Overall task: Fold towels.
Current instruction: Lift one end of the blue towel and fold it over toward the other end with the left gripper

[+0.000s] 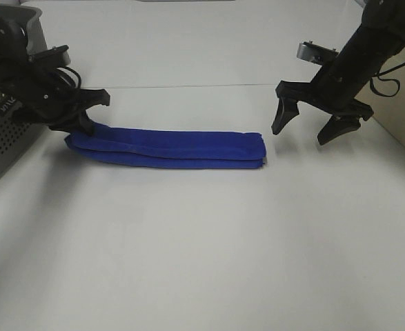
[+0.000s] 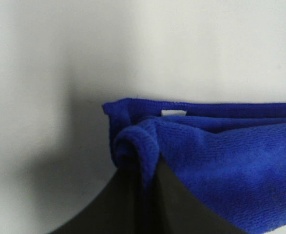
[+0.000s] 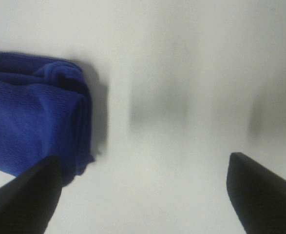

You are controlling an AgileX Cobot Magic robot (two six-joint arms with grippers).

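I'm looking at the royal-blue plush microfibre towel (image 1: 168, 148), which is lying as a long folded strip across the middle of the high frame on the white tabletop (image 1: 202, 262). The strip is running from centre-left to just right of centre.

My left gripper (image 1: 86, 125) is clamping down on the strip's left end. In the left wrist picture the plush is bunching into a soft roll between the two dark fingers (image 2: 181, 204), and the small white tag (image 2: 173, 112) is peeking out along the stitched edge behind it.

My right gripper (image 1: 301, 134) is hovering just beyond the strip's right end, jaws spread wide and touching nothing. The right wrist view is showing that end as stacked layers, near one fingertip but apart from it.

A grey perforated basket (image 1: 2, 131) is sitting at the left edge, close to my left arm.

I'm judging this cloth to be light, limp and thick. It is going to sag and slide open if I pinch only the top layer. I'm thinking the right jaws need to take the whole stack at the end corners, gripping deep.
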